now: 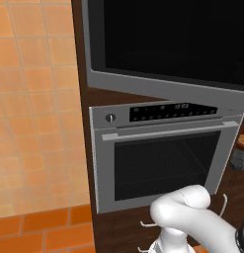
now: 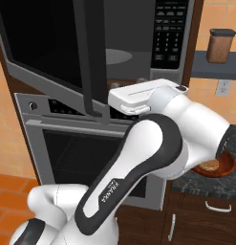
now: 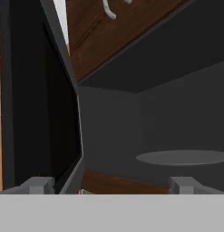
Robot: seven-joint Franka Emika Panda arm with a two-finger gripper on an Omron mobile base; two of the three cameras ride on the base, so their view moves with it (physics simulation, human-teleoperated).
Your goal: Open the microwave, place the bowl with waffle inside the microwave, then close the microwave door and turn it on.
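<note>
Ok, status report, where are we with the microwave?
Gripper open, empty, fingers at the cavity mouth. Microwave door swung open, turntable bare. Bowl with waffle on counter, behind the arm.

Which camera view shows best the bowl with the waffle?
The right base view: the bowl sits on the dark counter right of the arm, waffle visible inside. The left base view catches perhaps a reddish sliver at its right edge, too little to tell.

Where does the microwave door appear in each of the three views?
Left base view: the door spans the top, black glass facing the camera.
Right base view: upper left, swung open, handle forward.
Hand view: left side, seen edge-on.
Shared landmark: the grey turntable inside.
</note>
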